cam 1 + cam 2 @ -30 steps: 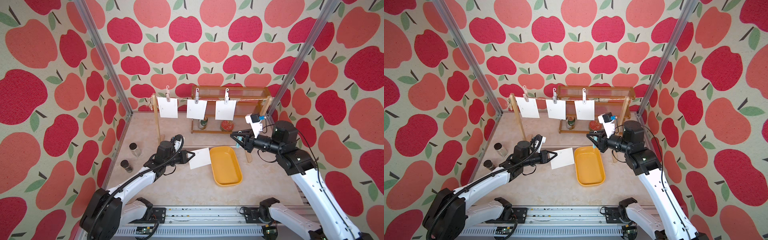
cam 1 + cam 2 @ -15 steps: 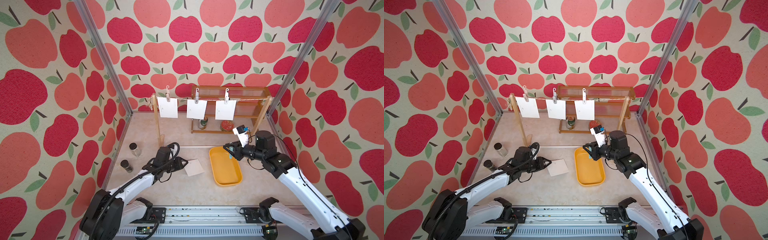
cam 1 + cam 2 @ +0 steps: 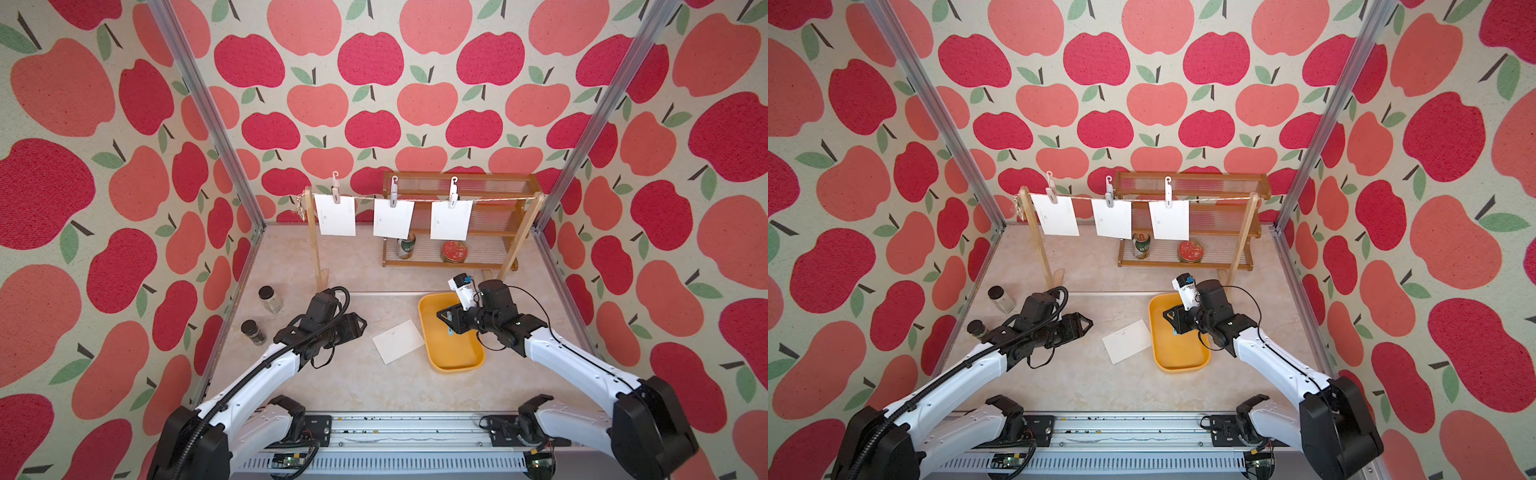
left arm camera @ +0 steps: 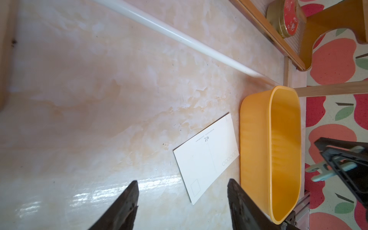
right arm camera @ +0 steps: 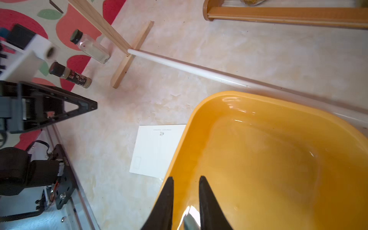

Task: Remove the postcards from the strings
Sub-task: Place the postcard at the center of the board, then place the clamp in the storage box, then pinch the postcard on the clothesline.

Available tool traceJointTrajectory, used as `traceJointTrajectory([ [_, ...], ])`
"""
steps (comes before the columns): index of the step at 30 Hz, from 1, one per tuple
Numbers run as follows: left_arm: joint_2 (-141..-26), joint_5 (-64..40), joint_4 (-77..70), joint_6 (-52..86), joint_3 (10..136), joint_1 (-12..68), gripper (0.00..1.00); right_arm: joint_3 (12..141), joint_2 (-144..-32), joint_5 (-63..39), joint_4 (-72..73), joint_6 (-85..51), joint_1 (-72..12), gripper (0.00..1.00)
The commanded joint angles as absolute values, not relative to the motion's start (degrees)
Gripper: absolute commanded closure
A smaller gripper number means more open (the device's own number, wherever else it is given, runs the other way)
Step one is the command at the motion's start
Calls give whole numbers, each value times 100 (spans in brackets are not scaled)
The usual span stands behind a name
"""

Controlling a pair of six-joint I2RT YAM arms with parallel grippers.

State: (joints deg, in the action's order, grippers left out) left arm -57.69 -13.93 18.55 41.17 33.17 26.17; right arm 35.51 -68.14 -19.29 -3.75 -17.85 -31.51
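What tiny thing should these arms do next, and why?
Probably the right pincer should open and drop the clothespin it grips into the yellow tray, since it hangs right above that tray. The left pincer stands open, one postcard lies flat on the table beside the tray, and three postcards hang from the string.

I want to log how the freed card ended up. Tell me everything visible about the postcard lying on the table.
The postcard is a thin white paper rectangle lying flat on the marbled table, printed side up. It shows a small dark emblem beside a line of tiny print, a divider line, a row of little boxes and a stamp square. It lies askew, with one corner at the outer wall of the yellow tray. The open left gripper is clear of it.
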Motion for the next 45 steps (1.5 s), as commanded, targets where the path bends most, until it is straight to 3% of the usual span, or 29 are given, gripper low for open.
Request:
traceJointTrajectory([
  [1, -5702, -1222, 2045, 4068, 3629, 2711, 31, 3371, -7026, -1546, 188, -1962, -3206, 73],
  [11, -6497, -1313, 1388, 3665, 4539, 3308, 30, 3287, -7475, -1074, 395, -1941, -3389, 62],
  [23, -7100, -1503, 651, 3264, 5166, 3638, 29, 3577, -6652, -792, -420, -1780, -3419, 40],
  [35, -7499, -1853, -214, 2937, 5660, 3804, 24, 4823, -5369, -690, -2066, -1484, -3417, 24],
  [37, -7666, -1932, -496, 2981, 5790, 3803, 20, 5072, -5211, -710, -2293, -1476, -3425, 15],
  [44, -8471, -2293, -1105, 3206, 6502, 3768, 13, 5993, -4977, -945, -2892, -1369, -3428, 10],
  [45, -8558, -2307, -1215, 3225, 6574, 3769, 13, 6139, -4982, -999, -2969, -1371, -3424, 3],
])
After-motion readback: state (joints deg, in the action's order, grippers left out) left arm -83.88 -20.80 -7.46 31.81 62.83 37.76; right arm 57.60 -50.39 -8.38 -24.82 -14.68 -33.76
